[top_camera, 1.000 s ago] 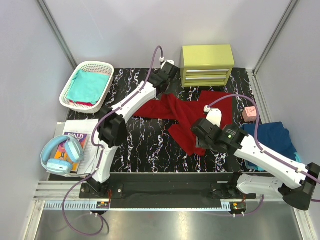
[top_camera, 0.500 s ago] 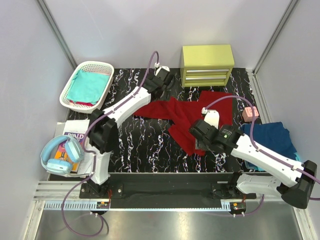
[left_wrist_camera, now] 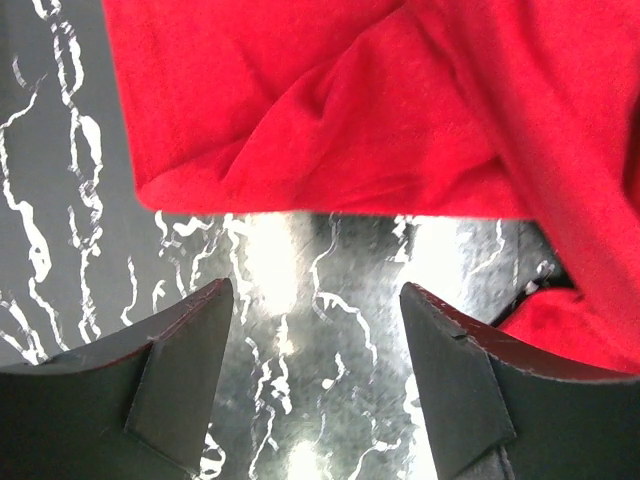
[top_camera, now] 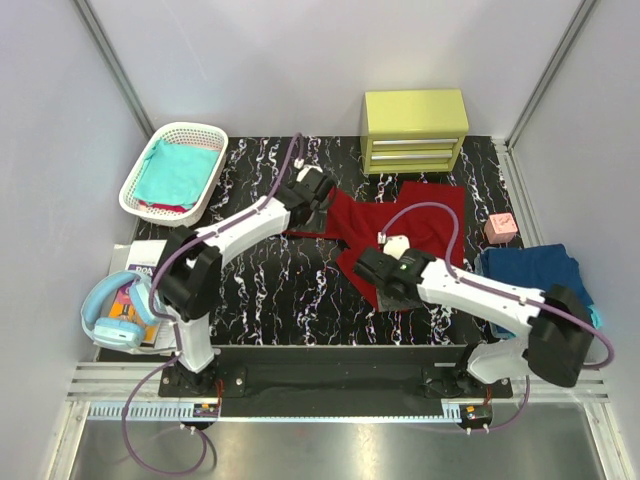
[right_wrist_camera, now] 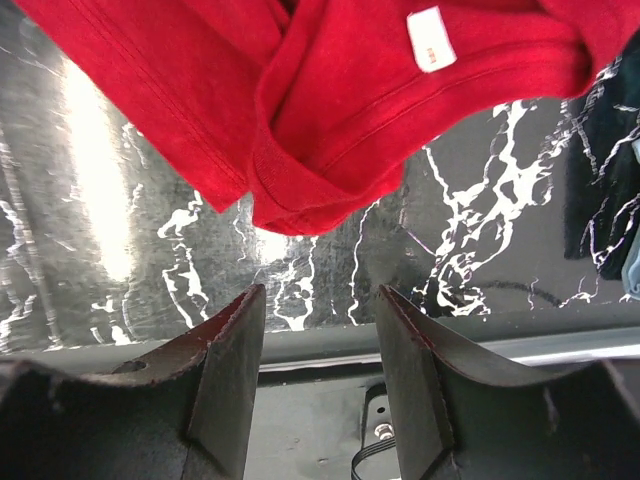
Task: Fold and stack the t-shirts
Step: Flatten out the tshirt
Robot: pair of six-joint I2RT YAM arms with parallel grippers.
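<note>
Your left tool [left_wrist_camera: 315,300] apart, empty, 9 o'clock of crumpled dark red cloth t-shirt [top_camera: 355,220]; right tool [right_wrist_camera: 320,300] same at 6, likely staging regrasp.

Bare tabletop [top_camera: 270,290] beside red t-shirt [top_camera: 350,215]

Nothing legible: title on the book [top_camera: 140,275] is cut off (partly covered); white label [right_wrist_camera: 431,39] print too small

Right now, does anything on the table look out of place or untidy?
Yes. The dark red t-shirt lies bunched in twisted folds on the black marbled table, not flat, and its white label is exposed. The left gripper and right gripper are open and hold nothing.
</note>
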